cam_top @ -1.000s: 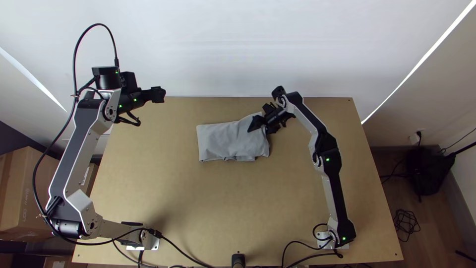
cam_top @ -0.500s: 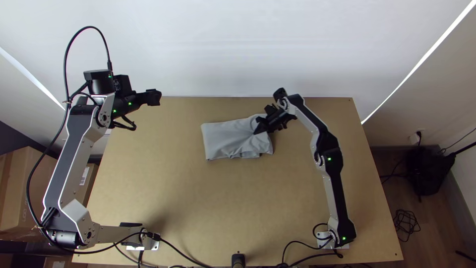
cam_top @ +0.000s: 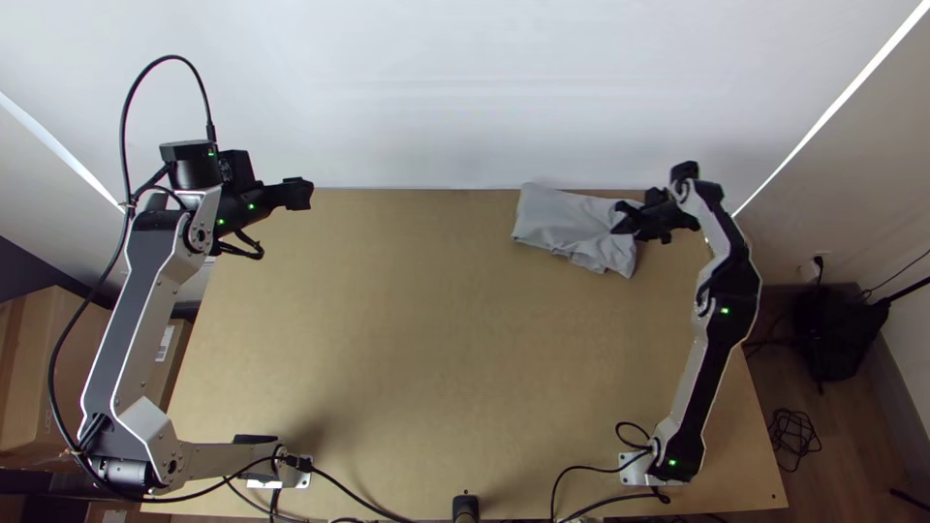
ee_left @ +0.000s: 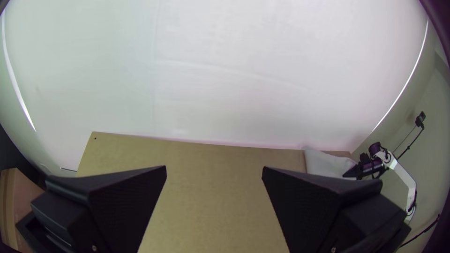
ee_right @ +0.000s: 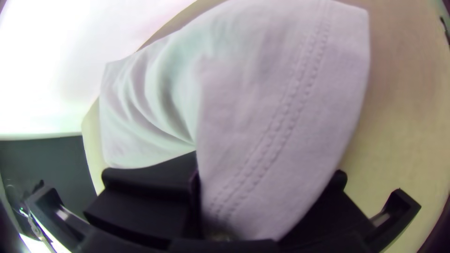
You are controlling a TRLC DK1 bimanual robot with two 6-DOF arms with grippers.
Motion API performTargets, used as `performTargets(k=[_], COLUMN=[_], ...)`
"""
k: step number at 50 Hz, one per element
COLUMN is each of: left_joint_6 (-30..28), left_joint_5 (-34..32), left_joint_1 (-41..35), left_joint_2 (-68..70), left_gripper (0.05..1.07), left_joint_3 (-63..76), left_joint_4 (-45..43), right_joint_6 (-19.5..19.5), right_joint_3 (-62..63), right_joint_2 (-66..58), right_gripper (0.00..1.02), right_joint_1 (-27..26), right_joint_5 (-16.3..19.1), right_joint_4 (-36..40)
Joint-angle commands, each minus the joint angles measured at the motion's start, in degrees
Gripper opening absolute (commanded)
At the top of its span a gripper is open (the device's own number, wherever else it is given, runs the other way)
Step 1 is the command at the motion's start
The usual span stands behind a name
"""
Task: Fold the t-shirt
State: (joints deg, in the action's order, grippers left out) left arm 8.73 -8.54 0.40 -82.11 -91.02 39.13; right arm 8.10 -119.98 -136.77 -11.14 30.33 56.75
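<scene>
The grey t-shirt (cam_top: 572, 225) lies in a folded, creased bundle at the table's back right, askew and with a wrinkled lower edge. My right gripper (cam_top: 623, 221) is shut on its right end in the top view. The right wrist view has the t-shirt (ee_right: 276, 93) rising between the fingers of my right gripper (ee_right: 253, 199), a double-stitched hem running along the held part. Far from the cloth, my left gripper (cam_top: 308, 194) hangs over the back left of the table. Seen from its wrist, my left gripper (ee_left: 214, 173) has its fingers wide apart with nothing between them.
The wooden table (cam_top: 417, 358) has bare surface across its middle and front. A white wall (cam_top: 465, 97) stands right behind its back edge, close to the cloth. Cardboard boxes (cam_top: 48, 378) are on the floor at the left. Black cables (cam_top: 581, 475) run along the front edge.
My right gripper has moved right and slightly back, dragging the t-shirt with it; the cloth has turned askew. The left arm has shifted slightly left.
</scene>
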Motion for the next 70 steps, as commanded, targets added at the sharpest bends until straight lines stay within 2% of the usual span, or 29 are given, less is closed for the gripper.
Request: performTargets(k=[1,9,12,14,15,19,21,23,24,25,31,38,44,51,53,57,63,70], left_joint_6=[-0.7,-1.0,-0.9,-0.9,-0.9,-0.8,-0.7,-0.6,-0.6,-0.6,-0.5,-0.8,-1.1,-1.2,-1.2,-1.2,-1.2,-1.3], left_joint_5=[-0.6,-0.9,-1.0,-1.1,-1.2,-1.4,-1.4,-1.4,-1.4,-1.4,-1.4,-1.4,-1.4,-1.3,-1.3,-1.3,-1.3,-1.3], left_joint_1=[0.4,0.4,0.4,0.4,0.3,-0.1,-0.3,-0.6,-0.7,-0.7,-0.8,-0.7,-0.3,0.5,0.9,1.7,2.1,2.4], left_joint_2=[2.0,2.3,2.4,2.5,2.5,2.8,3.0,3.4,3.5,3.5,4.6,6.3,7.6,9.2,9.6,10.0,11.2,13.1], left_gripper=[1.03,1.03,1.03,1.03,1.03,1.03,1.03,1.03,1.03,1.03,1.03,1.03,1.03,1.03,1.03,1.03,1.03,1.03], left_joint_3=[1.2,1.1,1.1,1.2,1.2,1.6,2.0,2.3,2.3,2.4,3.3,4.6,4.7,4.7,4.7,4.8,5.2,6.7], left_joint_4=[0.1,0.1,0.1,0.1,0.1,-0.1,-0.1,-0.2,-0.2,-0.2,-0.2,-0.2,-0.1,0.2,0.2,0.3,0.5,0.3], right_joint_6=[1.9,2.6,2.7,2.7,2.7,2.4,2.4,2.3,2.3,2.2,2.2,2.1,2.3,2.5,2.4,1.2,0.9,-1.7], right_joint_3=[3.2,7.3,9.9,11.5,12.5,16.4,17.9,19.4,20.1,20.6,23.7,22.4,19.6,16.7,16.2,14.3,12.5,19.5], right_joint_2=[3.5,5.4,6.7,7.7,8.4,11.2,12.8,14.4,15.4,16.4,22.5,24.1,21.2,15.9,14.3,10.5,10.3,25.5], right_gripper=[0.02,0.03,0.09,0.17,0.22,0.41,0.59,0.85,0.95,0.99,0.99,0.99,0.99,0.99,0.99,0.99,0.99,0.99], right_joint_1=[-4.6,-11.7,-13.9,-15.0,-15.6,-17.4,-18.2,-19.0,-19.3,-19.4,-20.3,-19.9,-18.7,-18.0,-18.0,-18.0,-19.2,-20.2], right_joint_5=[-2.2,-5.4,-5.8,-7.6,-8.8,-9.8,-10.6,-11.3,-11.8,-12.8,-17.5,-19.3,-21.6,-26.9,-27.6,-31.2,-32.2,-32.2], right_joint_4=[-1.6,-2.9,-4.2,-5.0,-5.3,-7.0,-7.5,-8.3,-8.7,-9.0,-13.9,-16.2,-16.3,-15.7,-15.7,-15.4,-11.8,-16.2])
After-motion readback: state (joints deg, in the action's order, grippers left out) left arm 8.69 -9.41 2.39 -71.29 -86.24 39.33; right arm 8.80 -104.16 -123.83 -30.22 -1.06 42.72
